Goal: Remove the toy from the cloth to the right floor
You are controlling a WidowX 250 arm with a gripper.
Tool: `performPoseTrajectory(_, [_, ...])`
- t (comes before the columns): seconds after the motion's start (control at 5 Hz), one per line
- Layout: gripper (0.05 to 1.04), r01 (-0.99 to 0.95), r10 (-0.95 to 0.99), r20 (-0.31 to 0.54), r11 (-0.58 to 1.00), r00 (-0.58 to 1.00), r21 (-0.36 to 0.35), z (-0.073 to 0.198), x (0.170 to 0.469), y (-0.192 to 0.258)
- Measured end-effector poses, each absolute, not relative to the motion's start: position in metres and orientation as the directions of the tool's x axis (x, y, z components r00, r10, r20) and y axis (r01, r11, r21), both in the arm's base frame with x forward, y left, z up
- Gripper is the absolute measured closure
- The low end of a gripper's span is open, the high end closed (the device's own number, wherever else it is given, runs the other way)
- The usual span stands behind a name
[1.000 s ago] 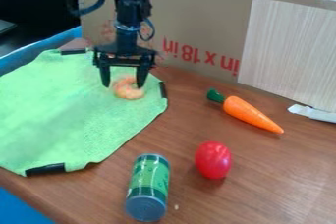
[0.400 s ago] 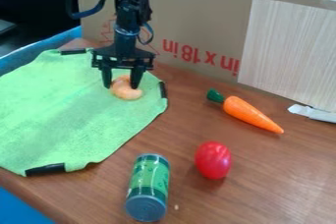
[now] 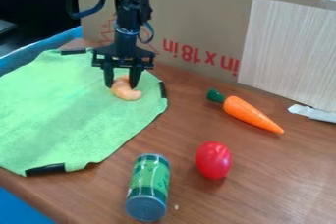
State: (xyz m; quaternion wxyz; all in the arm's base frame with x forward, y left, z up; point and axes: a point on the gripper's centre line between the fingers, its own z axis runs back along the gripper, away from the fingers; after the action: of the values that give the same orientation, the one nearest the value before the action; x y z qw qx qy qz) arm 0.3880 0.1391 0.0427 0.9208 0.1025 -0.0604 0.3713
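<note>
The black gripper [image 3: 122, 87] hangs over the back right part of the green cloth [image 3: 62, 115], its two fingers closed in on either side of the orange, curved shrimp-like toy [image 3: 126, 92]. The toy is at the level of the cloth, near its right corner; whether it touches the cloth cannot be told. The cloth lies on the left of the wooden table [image 3: 263, 179], with black clips on its corners.
On the table right of the cloth lie an orange carrot [image 3: 248, 113], a red oval toy [image 3: 213, 160] and a green can [image 3: 148, 187]. Cardboard [image 3: 190, 21] stands along the back, with a white object [image 3: 312, 113] near its right foot.
Both fingers have drawn together from a wider spread onto the toy. The toy has shifted very slightly to the left and turned a little.
</note>
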Motion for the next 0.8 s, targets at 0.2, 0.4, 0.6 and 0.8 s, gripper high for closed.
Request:
performPoseTrajectory(0.2, [0.496, -0.689, 0.674, 0.142, 0.715, 0.725, 0.122, 0.043, 0.385, 0.132])
performPoseTrajectory(0.4, [0.65, -0.685, 0.676, 0.126, 0.726, 0.726, 0.062, 0.075, 0.382, 0.126])
performPoseTrajectory(0.6, [0.889, -0.689, 0.677, 0.158, 0.724, 0.718, 0.03, 0.094, 0.379, 0.123])
performPoseTrajectory(0.8, [0.971, -0.671, 0.654, 0.208, 0.741, 0.727, 0.015, 0.114, 0.367, 0.105])
